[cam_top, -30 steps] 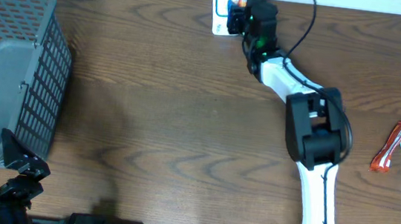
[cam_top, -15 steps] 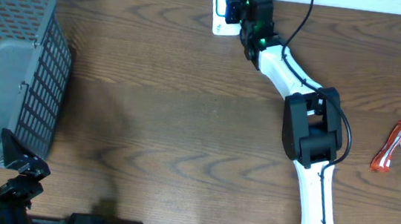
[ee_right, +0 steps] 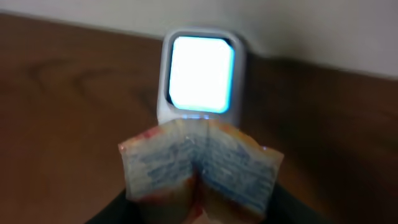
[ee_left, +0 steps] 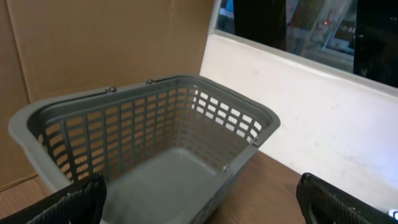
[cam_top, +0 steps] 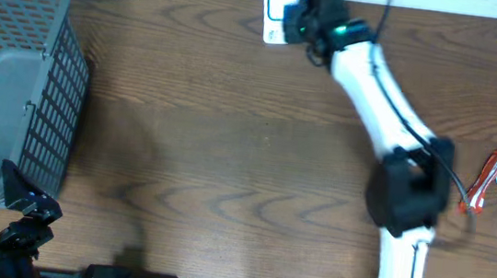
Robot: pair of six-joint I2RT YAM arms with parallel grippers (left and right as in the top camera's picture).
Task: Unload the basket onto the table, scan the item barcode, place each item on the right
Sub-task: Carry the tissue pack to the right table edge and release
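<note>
Dark wood-grain counter (cam_top: pixel 192 152) runs up to a pale wall, where a small white scanner (ee_right: pixel 200 74) stands with its window glowing bright. The right fingers (ee_right: pixel 115 214) grip a crinkled packet (ee_right: pixel 199 163) and hold it upright just in front of the scanner, below the lit window. To scan well, the packet probably needs lifting so its printed face sits square to the window, held steady and flat, with the fingers clear of the code. The packet's print is a blur of bluish lines with orange edges, and nothing on it or on the scanner can be read. The left fingers (ee_left: pixel 68 208) are spread wide and empty, well apart, facing a grey basket (cam_top: pixel 58 119).
</note>
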